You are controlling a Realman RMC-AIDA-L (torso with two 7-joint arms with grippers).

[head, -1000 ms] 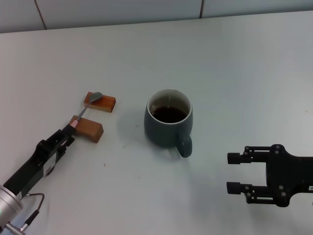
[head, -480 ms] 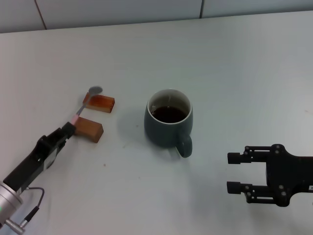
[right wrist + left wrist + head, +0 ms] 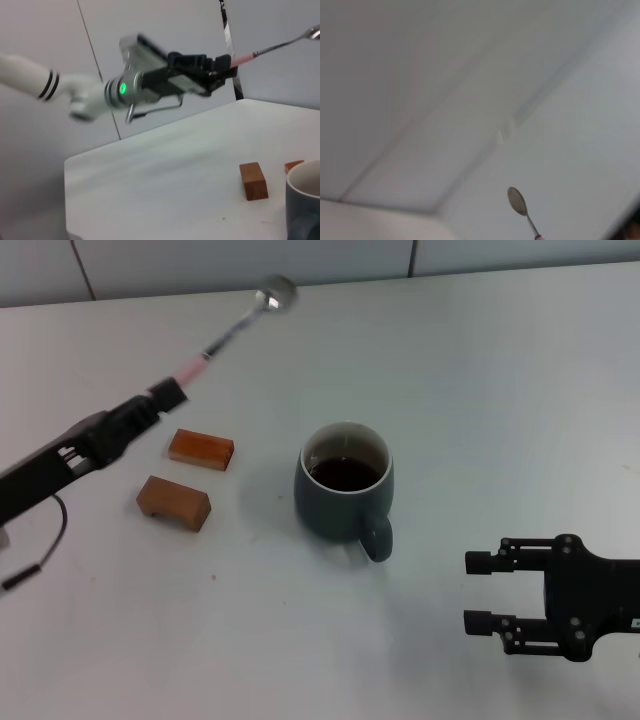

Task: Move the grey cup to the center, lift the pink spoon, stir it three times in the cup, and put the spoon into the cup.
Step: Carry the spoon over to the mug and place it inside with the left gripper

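left gripper (image 3: 172,392): raised off the desk on the left side, closed on the pink end of the spoon handle; dark gripper body and arm run down toward the left edge in head view. In right wrist view the same gripper (image 3: 227,70) is up in the air, clamped on the handle, with a green light on the arm behind it.
pink spoon (image 3: 237,330): in the air, held by the left gripper, tilted up and away; pink handle at the gripper, thin metal neck, then the grey bowl at the far tip near the back edge of the desk. Clear of both blocks and well apart from the cup. Left wrist view shows only the bowl and neck (image 3: 518,202) against a pale wall.
brown blocks: two on the desk, left of the cup; far one (image 3: 201,449) flat and orange-brown, near one (image 3: 174,502) darker, just beside it but apart. Nothing resting on them.
grey cup (image 3: 345,494): upright near the middle of the desk, dark liquid inside, white inner wall, handle pointing toward the robot and slightly right. Right wrist view catches just part of it at the edge.
right gripper (image 3: 480,591): low on the right, near side of the desk, fingers spread wide, holding nothing, apart from the cup.
desk (image 3: 480,390): plain white surface.
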